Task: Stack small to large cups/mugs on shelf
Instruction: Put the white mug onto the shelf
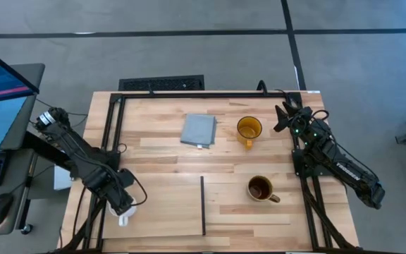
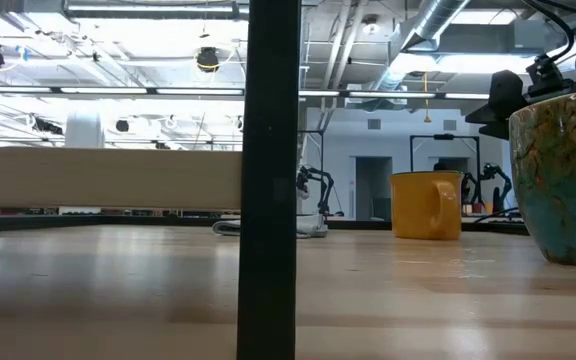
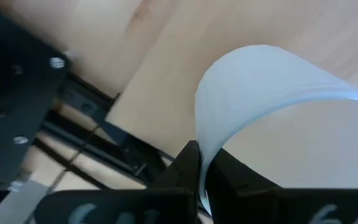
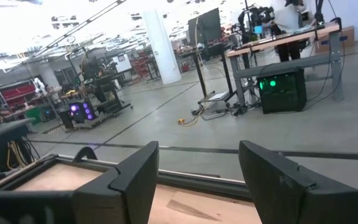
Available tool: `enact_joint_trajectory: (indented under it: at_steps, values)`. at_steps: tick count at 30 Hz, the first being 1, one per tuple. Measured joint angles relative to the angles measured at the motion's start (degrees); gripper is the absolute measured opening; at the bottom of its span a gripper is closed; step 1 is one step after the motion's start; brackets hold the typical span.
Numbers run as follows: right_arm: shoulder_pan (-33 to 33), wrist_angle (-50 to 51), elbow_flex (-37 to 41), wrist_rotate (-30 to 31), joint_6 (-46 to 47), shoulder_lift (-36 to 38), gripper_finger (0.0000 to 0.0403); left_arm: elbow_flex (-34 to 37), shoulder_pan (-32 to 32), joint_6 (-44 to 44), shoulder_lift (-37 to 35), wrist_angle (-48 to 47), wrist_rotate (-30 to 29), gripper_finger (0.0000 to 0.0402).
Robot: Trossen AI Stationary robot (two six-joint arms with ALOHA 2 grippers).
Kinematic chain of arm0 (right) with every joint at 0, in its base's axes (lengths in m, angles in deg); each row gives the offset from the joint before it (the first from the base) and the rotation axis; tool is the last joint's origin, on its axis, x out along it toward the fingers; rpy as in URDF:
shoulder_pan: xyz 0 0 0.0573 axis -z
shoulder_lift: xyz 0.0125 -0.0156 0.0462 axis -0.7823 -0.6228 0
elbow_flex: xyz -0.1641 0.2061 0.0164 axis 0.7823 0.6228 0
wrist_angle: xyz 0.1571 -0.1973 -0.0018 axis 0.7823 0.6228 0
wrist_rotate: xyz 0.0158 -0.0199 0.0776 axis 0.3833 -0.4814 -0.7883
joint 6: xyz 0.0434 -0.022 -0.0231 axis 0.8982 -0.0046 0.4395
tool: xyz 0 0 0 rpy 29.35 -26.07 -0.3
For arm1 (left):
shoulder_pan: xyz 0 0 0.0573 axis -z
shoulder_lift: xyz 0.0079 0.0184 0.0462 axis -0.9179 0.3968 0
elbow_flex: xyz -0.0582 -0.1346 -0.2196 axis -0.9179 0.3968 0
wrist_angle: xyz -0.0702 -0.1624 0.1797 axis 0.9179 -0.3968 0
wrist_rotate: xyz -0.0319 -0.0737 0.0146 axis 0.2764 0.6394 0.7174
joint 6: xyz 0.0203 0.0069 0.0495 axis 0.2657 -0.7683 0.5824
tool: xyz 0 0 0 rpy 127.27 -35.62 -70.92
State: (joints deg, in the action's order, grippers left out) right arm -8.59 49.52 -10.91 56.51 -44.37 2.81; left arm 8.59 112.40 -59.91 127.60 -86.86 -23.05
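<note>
My left gripper point(image 1: 122, 206) is at the table's near left, over the pale wood shelf point(image 1: 168, 208) with its black strip point(image 1: 203, 204), and is shut on the small white mug point(image 3: 272, 87). The gripper hides most of the mug in the high view point(image 1: 123, 219). The yellow mug point(image 1: 249, 129) stands upright on the table at the far right. The speckled green mug point(image 1: 260, 189) stands upright nearer, right of the strip. My right gripper point(image 4: 197, 180) is open and empty at the table's far right edge point(image 1: 285, 116). My left gripper pinches the white mug's wall at the rim point(image 3: 201, 163), with one finger point(image 3: 182, 168) outside the mug and the other point(image 3: 235, 177) inside it. Whether the mug stands on the shelf or is lifted, I cannot tell.
A grey-blue square pad point(image 1: 199, 130) lies at the far middle of the table. Black frame rails point(image 1: 111, 141) run along the table's left, far and right sides. In the low view a black upright point(image 2: 268, 180) stands close in front, with the yellow mug point(image 2: 426, 205) and the speckled green mug point(image 2: 563, 180) at the right.
</note>
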Motion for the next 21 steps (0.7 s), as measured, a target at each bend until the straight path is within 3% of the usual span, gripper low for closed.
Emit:
enact_joint_trajectory:
  at_steps: [21]
  values:
    - [0.0,0.0,0.0,0.1,-0.5,0.0,0.0246,1.0,0.0,-0.2,0.0,0.4,4.4,0.0014]
